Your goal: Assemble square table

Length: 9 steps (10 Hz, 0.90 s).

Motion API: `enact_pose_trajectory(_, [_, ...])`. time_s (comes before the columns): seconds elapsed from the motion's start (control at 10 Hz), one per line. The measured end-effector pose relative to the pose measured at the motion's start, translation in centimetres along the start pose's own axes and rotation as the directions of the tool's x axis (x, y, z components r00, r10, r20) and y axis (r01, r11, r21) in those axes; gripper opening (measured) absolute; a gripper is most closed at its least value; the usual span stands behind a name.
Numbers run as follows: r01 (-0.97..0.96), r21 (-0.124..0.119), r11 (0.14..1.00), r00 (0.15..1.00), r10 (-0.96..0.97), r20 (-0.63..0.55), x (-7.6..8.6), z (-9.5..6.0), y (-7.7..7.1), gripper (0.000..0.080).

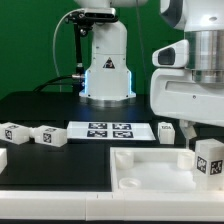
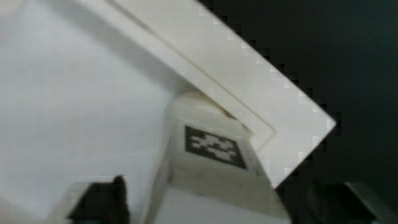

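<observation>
Low outside camera, close wrist camera.
Exterior view looks level across the table [image 1: 30, 105] toward the arm base [image 1: 107, 70]; wrist view looks down closely; both share leg [image 1: 209, 160] [image 2: 214, 150] and top [image 1: 150, 170] [image 2: 89, 100].

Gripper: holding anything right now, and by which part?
Nothing gripped, it seems: the tagged leg sits between the fingers of the open gripper, a gap on each side in the wrist view.

Tally on the surface [image 1: 40, 110]: one square table top [image 1: 135, 182]; four tagged legs, counted as first leg [image 1: 13, 132], second leg [image 1: 47, 135], third leg [image 1: 167, 130] and fourth leg [image 1: 210, 160]; one marker board [image 1: 108, 130]; one cut-off white piece [image 1: 2, 158], kind unclear.
</observation>
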<state>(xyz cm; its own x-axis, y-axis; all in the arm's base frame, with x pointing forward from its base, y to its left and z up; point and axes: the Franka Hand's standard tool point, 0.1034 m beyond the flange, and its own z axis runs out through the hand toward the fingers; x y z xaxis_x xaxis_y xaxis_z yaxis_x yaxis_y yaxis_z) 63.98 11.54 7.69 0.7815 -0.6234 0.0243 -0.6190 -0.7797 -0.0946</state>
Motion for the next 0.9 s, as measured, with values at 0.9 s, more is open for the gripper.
enact_pose_trajectory(0.9, [0.704,-0.006,0.711,0.710,-0.704,-0.012,0.38,0.09,0.33,0.0649])
